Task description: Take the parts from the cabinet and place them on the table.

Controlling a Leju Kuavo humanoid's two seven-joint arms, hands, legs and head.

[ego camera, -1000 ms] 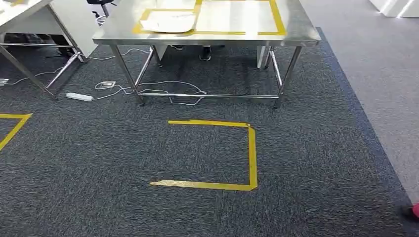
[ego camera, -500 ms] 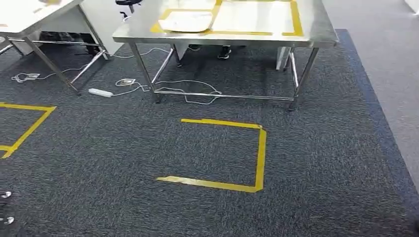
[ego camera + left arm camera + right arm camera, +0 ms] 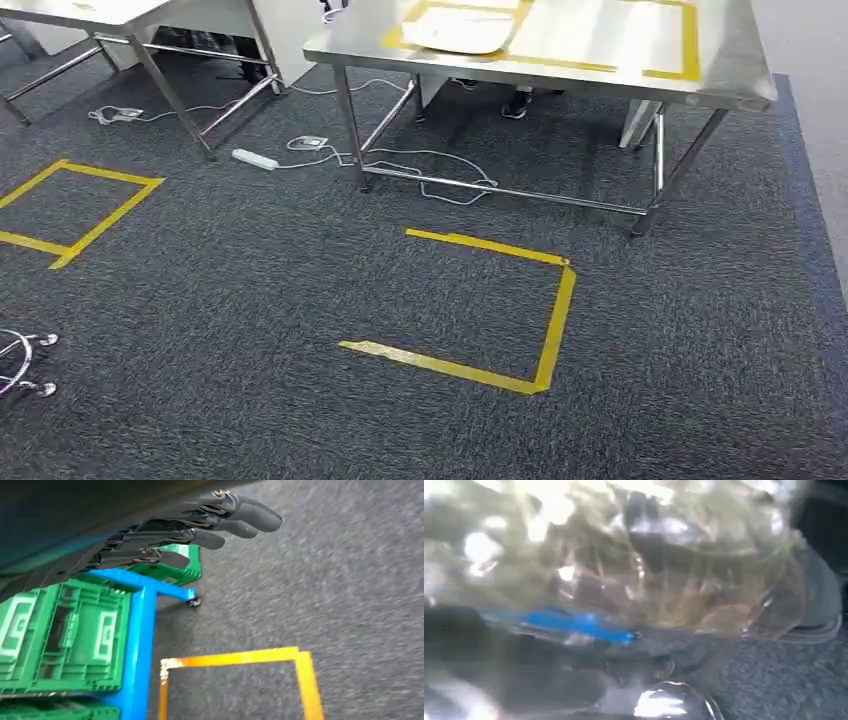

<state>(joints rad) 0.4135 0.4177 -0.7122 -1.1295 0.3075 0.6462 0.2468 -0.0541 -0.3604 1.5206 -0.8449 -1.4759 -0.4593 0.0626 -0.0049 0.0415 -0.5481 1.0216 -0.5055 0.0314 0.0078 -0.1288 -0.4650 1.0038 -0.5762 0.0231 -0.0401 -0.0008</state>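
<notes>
The steel table stands ahead to the right in the head view, its top marked with yellow tape and bearing a white sheet. A crinkled clear plastic bag of parts sits right up against the right wrist camera, blurred. My right hand holds it, fingers mostly hidden behind the plastic. My left hand hangs above the carpet, fingers stretched out and apart, nothing in them.
A yellow tape square marks the carpet before the table, another lies left. A power strip and cables trail by the table legs. A wheeled base shows at far left. Green crates sit on a blue cart.
The camera has turned left: table and tape square slid to the right of the picture, and the second tape square and a wheeled base came into view at the left.
</notes>
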